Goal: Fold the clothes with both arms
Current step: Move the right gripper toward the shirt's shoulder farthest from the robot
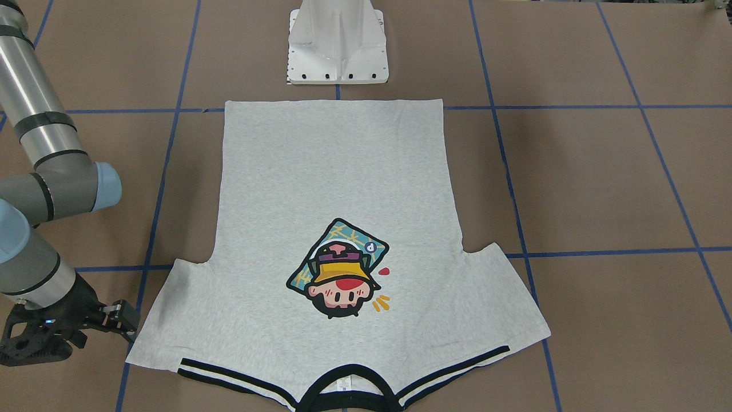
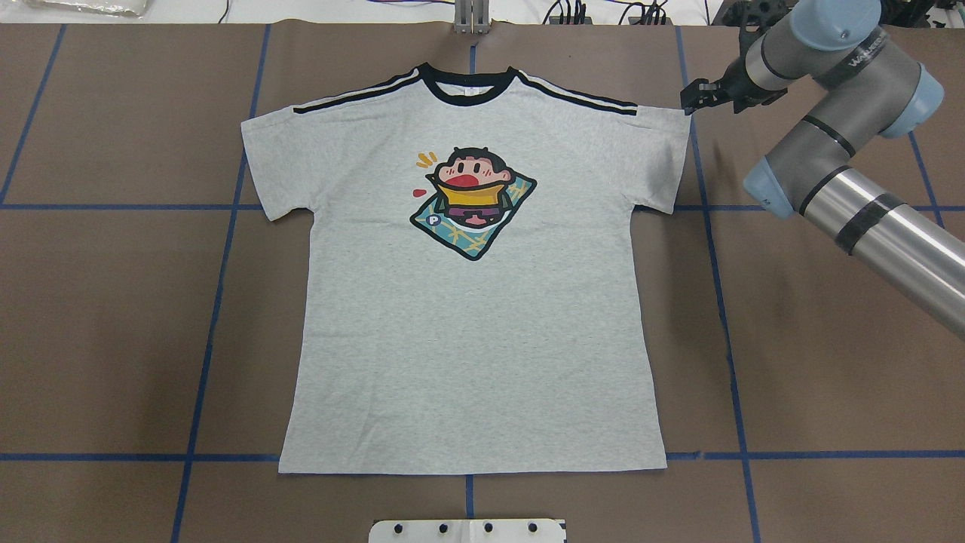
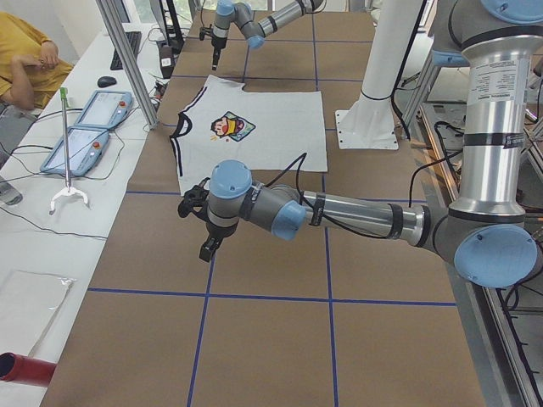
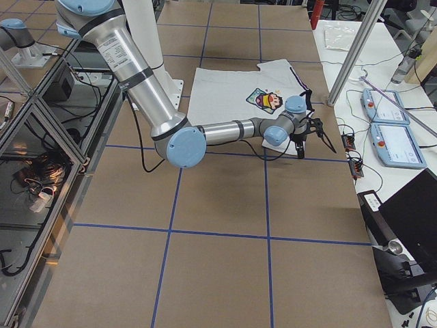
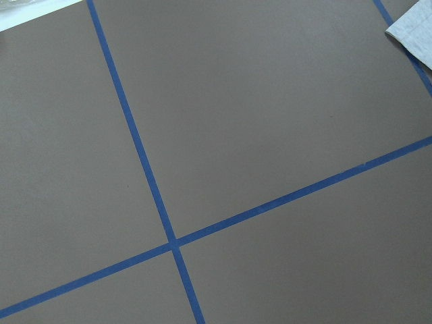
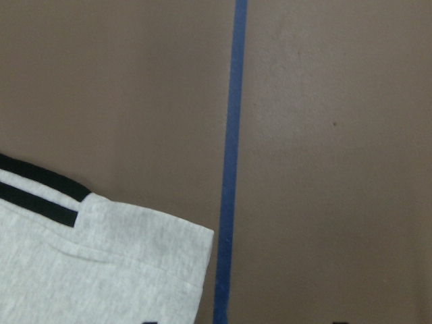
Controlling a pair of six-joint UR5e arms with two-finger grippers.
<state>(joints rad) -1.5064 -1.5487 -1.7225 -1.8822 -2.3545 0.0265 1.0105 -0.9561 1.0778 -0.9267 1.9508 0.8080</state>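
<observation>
Table under my arms: flat brown paper-covered top (image 2: pixel 829 377), gridded with blue tape lines (image 2: pixel 724 317). Lying flat on it, print up, sleeves spread: light heather-grey short-sleeved T-shirt (image 2: pixel 467 339). My white metal base block (image 1: pixel 337 51) stands near its hem, not touching.

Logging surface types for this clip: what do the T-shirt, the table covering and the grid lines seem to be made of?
The T-shirt looks like a soft knit, likely cotton jersey: matte, heathered grey flecks, lying limp and flat. The table covering looks like brown kraft paper or card: uniform, no sheen. The grid lines are probably blue masking tape: thin strips with slightly uneven edges.
</observation>
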